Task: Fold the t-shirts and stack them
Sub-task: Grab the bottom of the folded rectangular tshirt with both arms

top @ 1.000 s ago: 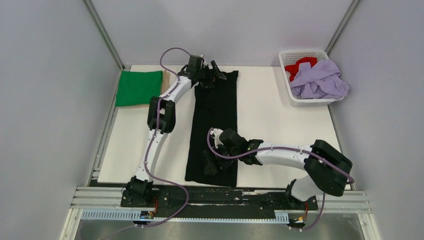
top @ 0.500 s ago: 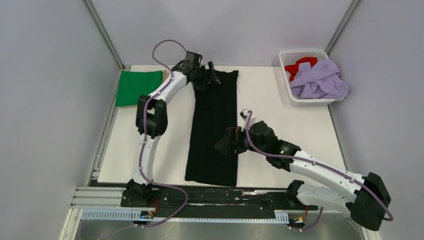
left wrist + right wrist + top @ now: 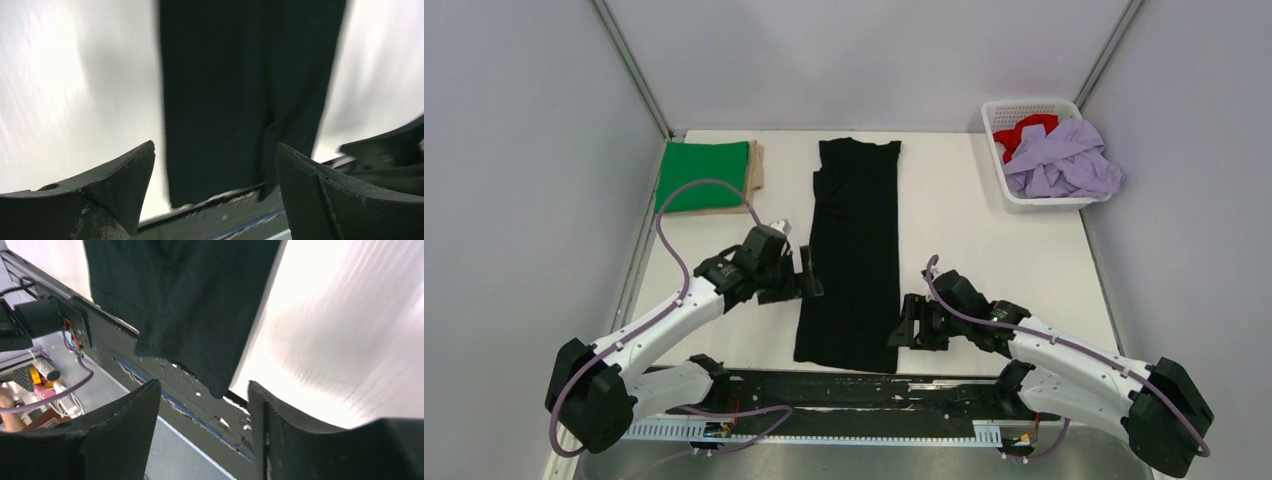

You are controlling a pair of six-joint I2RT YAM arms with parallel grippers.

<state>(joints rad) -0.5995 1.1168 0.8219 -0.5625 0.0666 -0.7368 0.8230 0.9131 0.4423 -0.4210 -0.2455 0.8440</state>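
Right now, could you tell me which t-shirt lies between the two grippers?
The long black t-shirt mid-table; the green t-shirt lies folded far-left, the red and lilac ones in the basket.

T-shirt (image 3: 854, 250) central — folded stack (image 3: 704, 176) far left, basket (image 3: 1024, 103) far right

Black t-shirt (image 3: 854, 250) matt soft cloth; table (image 3: 984, 230) smooth white; basket (image 3: 1024, 102) white plastic lattice.

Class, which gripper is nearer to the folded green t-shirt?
Left. The left gripper is nearer the robot than the green t-shirt, at the left edge of the black t-shirt; the right gripper is at that shirt's near right corner.
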